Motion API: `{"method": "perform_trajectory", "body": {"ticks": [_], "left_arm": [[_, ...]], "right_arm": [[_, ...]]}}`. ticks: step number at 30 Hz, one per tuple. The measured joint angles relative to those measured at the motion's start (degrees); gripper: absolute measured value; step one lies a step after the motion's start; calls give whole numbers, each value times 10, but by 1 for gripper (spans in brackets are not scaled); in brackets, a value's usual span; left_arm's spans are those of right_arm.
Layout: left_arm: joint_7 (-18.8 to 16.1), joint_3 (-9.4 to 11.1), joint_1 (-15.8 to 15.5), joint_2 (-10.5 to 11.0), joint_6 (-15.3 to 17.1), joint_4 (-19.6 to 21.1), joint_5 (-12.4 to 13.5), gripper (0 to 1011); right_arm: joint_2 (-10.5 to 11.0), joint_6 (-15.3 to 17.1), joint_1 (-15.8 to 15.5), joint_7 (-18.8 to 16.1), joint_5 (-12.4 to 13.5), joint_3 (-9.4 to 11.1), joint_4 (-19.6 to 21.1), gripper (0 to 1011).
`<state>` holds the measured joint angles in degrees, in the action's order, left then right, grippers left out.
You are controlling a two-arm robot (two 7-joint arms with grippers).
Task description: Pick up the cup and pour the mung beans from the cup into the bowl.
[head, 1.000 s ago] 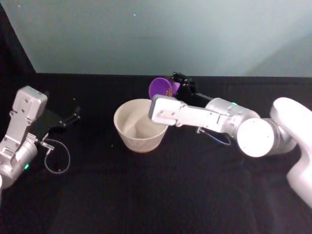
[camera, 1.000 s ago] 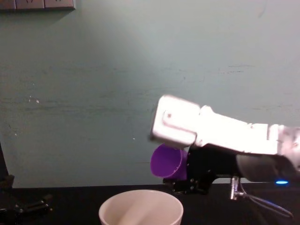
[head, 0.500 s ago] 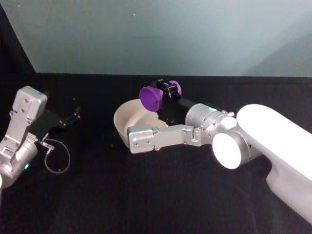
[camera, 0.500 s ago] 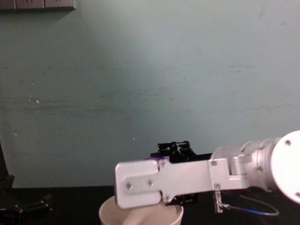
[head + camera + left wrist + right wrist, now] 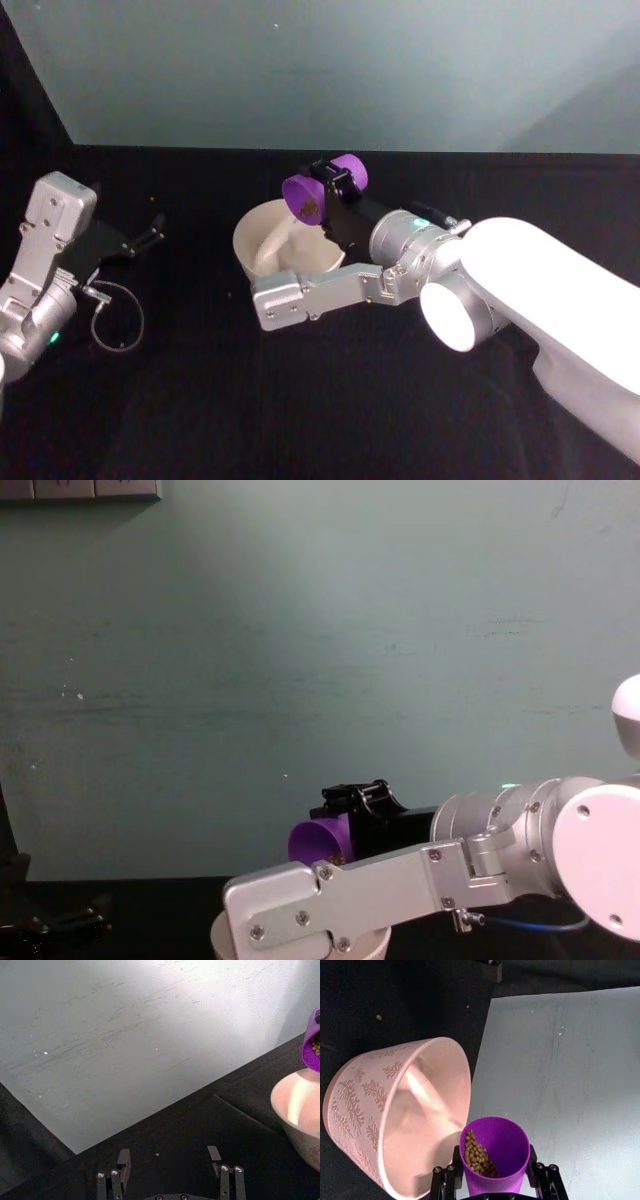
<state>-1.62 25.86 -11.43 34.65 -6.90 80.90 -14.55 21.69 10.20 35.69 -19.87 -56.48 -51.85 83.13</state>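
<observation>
My right gripper [image 5: 338,183] is shut on the purple cup [image 5: 316,194], which lies tipped on its side above the far rim of the white bowl [image 5: 262,246]. The cup's mouth faces the bowl. Olive-brown mung beans [image 5: 477,1157] lie heaped against the low side of the cup [image 5: 496,1156], near its lip. The bowl [image 5: 395,1125] is pale pink inside. From the chest, the cup [image 5: 321,841] shows just above the arm's forward link, with the gripper [image 5: 360,802] behind it. My left gripper [image 5: 170,1170] stands open and idle at the table's left, seeing the cup [image 5: 313,1047] and bowl [image 5: 299,1110] from afar.
A grey link of my right arm [image 5: 320,293] lies across the table in front of the bowl. A stray bean [image 5: 157,1154] lies on the black cloth. A loop of thin cable [image 5: 112,325] hangs by the left arm. A pale wall stands behind the table.
My right wrist has rolled, swinging its grey link in front of the bowl. The cup has moved left over the bowl's rim and tipped further onto its side.
</observation>
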Motion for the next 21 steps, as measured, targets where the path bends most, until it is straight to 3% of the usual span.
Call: {"method": "perform_trajectory", "body": {"ticks": [21], "left_arm": [[0, 0, 0, 0, 0, 0, 0, 1000]], "right_arm": [[-6, -10, -8, -15, -39, 13, 17, 726]]}}
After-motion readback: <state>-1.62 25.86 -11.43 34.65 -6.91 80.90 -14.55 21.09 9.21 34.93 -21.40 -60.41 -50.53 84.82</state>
